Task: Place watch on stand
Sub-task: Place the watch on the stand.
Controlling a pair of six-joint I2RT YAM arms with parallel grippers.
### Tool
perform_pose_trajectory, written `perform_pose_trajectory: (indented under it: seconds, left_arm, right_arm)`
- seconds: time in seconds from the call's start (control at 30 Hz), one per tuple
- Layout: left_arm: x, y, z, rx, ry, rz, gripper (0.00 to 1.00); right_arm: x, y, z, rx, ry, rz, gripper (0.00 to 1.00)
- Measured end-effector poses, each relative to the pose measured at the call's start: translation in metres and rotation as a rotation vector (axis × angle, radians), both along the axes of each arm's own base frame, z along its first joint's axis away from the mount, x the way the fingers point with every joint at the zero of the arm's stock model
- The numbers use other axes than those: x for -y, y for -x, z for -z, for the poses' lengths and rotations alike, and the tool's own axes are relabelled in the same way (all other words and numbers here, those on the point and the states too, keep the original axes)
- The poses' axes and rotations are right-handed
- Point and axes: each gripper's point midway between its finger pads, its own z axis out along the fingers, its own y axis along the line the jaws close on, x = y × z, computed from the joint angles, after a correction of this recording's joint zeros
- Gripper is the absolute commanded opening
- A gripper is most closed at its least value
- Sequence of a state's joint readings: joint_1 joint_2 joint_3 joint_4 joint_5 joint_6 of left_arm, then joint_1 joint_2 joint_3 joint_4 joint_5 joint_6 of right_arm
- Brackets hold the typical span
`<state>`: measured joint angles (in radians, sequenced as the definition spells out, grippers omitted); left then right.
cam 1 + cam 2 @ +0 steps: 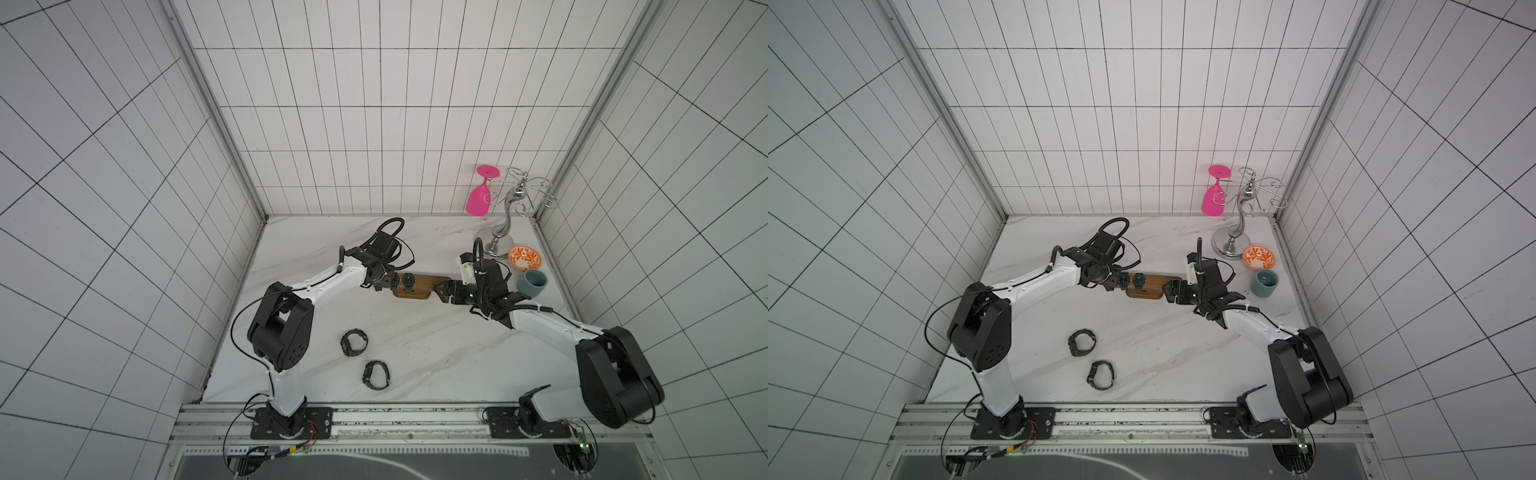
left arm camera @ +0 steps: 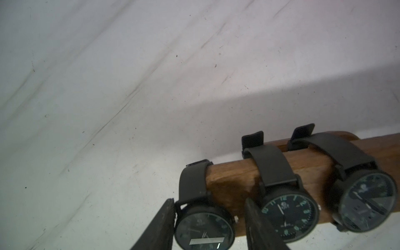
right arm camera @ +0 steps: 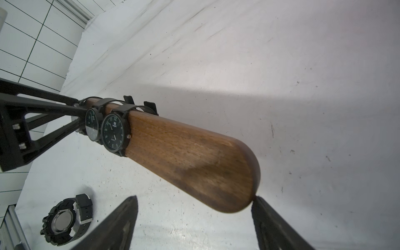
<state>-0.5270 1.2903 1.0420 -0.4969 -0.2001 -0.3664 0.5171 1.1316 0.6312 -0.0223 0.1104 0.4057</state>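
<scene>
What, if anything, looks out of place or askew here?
Two chunky watches lie loose on the table, off the stand. A slim watch between the left gripper's open jaws hangs at the bar's very tip, barely on.

The stand (image 3: pixel 190 164) is grained matt wood; the watch (image 2: pixel 204 227) has a glossy face.

Green hour numerals are showing on two watches: 10, 11, 12, 2 and 3 on the middle watch (image 2: pixel 290 213), and 10, 11 and 12 on the innermost watch (image 3: pixel 113 132). Brand print is blurring beyond reading.
</scene>
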Motion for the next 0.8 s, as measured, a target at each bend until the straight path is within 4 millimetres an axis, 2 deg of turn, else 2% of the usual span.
perform_pose_trajectory:
  seconds: [0.17,0.4,0.8]
  left_arm:
    - [-0.006,-0.021,0.025,-0.083,-0.112,-0.039,0.39]
    - [-0.004,-0.044,0.049,-0.163,-0.182,-0.042,0.38]
    - [0.008,-0.043,0.082,-0.256,-0.225,0.014,0.38]
  right_arm:
    - [0.017,-0.01,0.015,-0.077,-0.07,0.033,0.94]
    - [0.014,-0.019,0.015,-0.097,-0.174,0.006,0.97]
    - [0.002,-0.019,0.034,-0.163,-0.212,-0.036,0.96]
